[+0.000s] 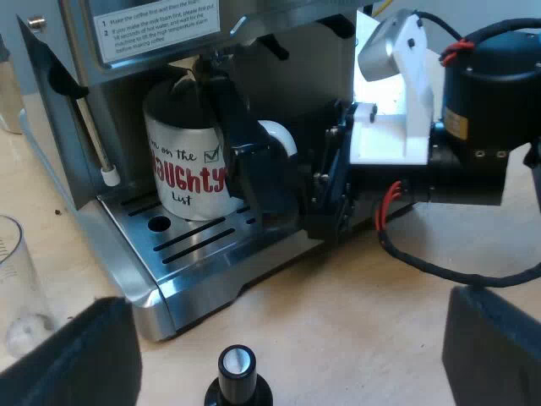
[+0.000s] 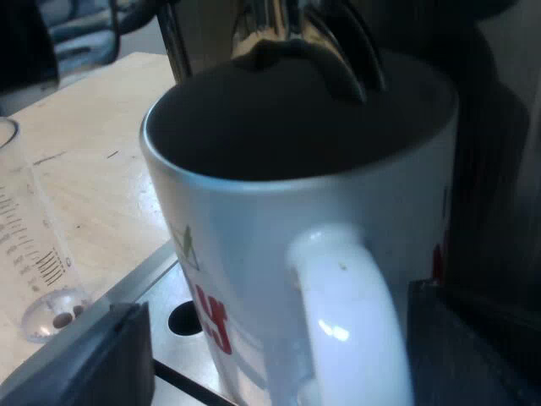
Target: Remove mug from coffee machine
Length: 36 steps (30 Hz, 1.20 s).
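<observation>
L wrist view: mug (image 1: 182, 161) sits on espresso machine (image 1: 296, 85) drip tray (image 1: 203, 241); R gripper (image 1: 292, 182) at its handle (image 1: 279, 135); L gripper (image 1: 287, 338) spread wide above black-knob tamper (image 1: 237, 368); R wrist view: R gripper's fingers (image 2: 110, 355) spread, straddling handle; measuring glass (image 2: 34, 254) near tray.

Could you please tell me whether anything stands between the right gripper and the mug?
Nothing visible does: the handle of the mug lies between the open fingers of the right gripper. A metal spout hangs just above the rim, though, so a straight lift would probably strike it.
</observation>
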### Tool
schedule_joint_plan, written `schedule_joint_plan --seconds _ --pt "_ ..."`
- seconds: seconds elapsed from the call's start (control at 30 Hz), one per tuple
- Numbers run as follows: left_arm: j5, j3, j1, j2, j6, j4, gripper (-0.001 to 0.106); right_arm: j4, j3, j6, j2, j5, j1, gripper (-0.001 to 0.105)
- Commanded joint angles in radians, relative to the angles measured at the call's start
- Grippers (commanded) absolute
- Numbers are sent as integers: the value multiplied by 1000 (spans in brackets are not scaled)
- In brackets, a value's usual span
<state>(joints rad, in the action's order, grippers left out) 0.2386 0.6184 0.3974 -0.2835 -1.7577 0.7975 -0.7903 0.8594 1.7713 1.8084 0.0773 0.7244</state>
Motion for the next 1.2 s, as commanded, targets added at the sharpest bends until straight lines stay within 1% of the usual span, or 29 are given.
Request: schedule_joint_plan --seconds 0.03,0.07,0.13,0.17,0.23,0.27,0.3,0.33,0.37,0.43,0.47,0.73,0.93,1.1,1.2 --pt "5 8 6 -1 -14 -7 79 -14 13 4 3 -5 0 61" --pt "5 8 6 -1 -14 -7 79 -14 13 4 3 -5 0 60" --pt "5 8 6 -1 -14 -7 79 -14 13 4 3 -5 0 49" --pt "5 8 6 -1 -14 -7 79 -14 13 4 3 -5 0 46" --pt "5 8 6 -1 -14 -7 79 -14 13 4 3 -5 0 33" --pt "5 8 6 -1 -14 -7 79 -14 13 4 3 -5 0 30" --pt "5 8 6 -1 -14 -7 79 -14 13 4 3 -5 0 26" --pt "5 8 6 -1 -14 -7 79 -14 13 4 3 -5 0 17" --pt "5 8 6 -1 -14 -7 79 -14 13 4 3 -5 0 13" --pt "5 8 6 -1 -14 -7 79 -14 13 4 3 -5 0 1" --pt "5 8 6 -1 -14 -7 79 -14 13 4 3 -5 0 0" --pt "5 8 6 -1 -14 -7 79 -14 13 2 3 -5 16 0" --pt "5 8 6 -1 -14 -7 79 -9 3 4 -18 2 59 0" --pt "5 8 6 -1 -14 -7 79 -7 -39 4 -61 57 59 0" --pt "5 8 6 -1 -14 -7 79 -7 -92 4 -106 84 59 0"
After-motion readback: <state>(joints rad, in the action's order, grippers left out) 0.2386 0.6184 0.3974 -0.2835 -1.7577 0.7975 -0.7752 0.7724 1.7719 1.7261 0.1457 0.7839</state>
